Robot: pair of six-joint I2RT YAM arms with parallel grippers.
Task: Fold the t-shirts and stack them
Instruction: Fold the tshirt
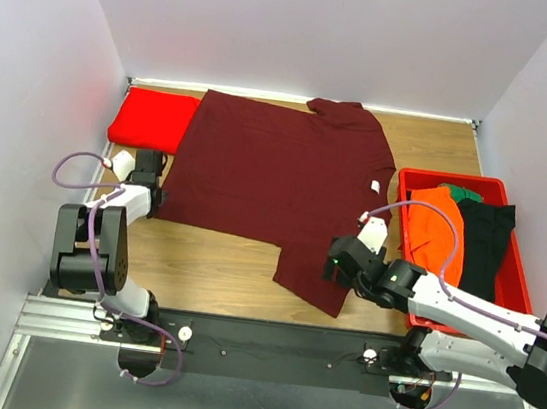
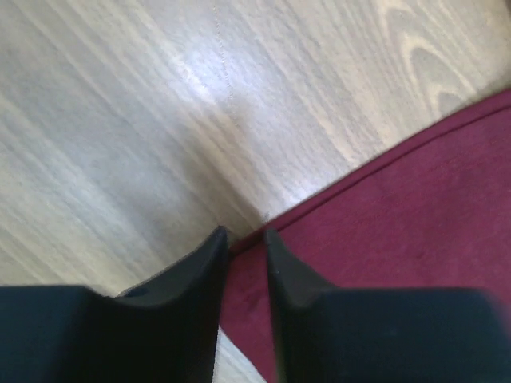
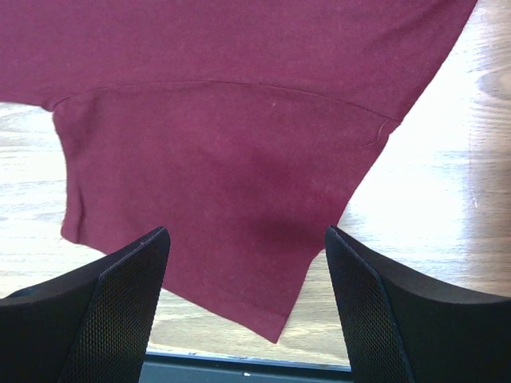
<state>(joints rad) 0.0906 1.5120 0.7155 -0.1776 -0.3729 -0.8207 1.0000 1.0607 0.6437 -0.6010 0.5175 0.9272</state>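
Observation:
The large dark maroon t-shirt (image 1: 277,180) lies spread flat on the wooden table, its white neck label (image 1: 376,186) towards the right. The bright red t-shirt (image 1: 152,118) lies folded at the far left, partly under the maroon one. My left gripper (image 1: 153,199) is down at the maroon shirt's near-left hem corner (image 2: 383,239). Its fingers (image 2: 209,263) are closed to a narrow gap with the hem edge between them. My right gripper (image 3: 247,263) is wide open just above the near sleeve (image 3: 239,183), holding nothing. It also shows in the top view (image 1: 339,264).
A red bin (image 1: 518,277) at the right holds orange (image 1: 436,236), green and black (image 1: 485,243) clothes. Bare wood lies between the shirt's hem and the table's near edge. White walls close in the left, back and right.

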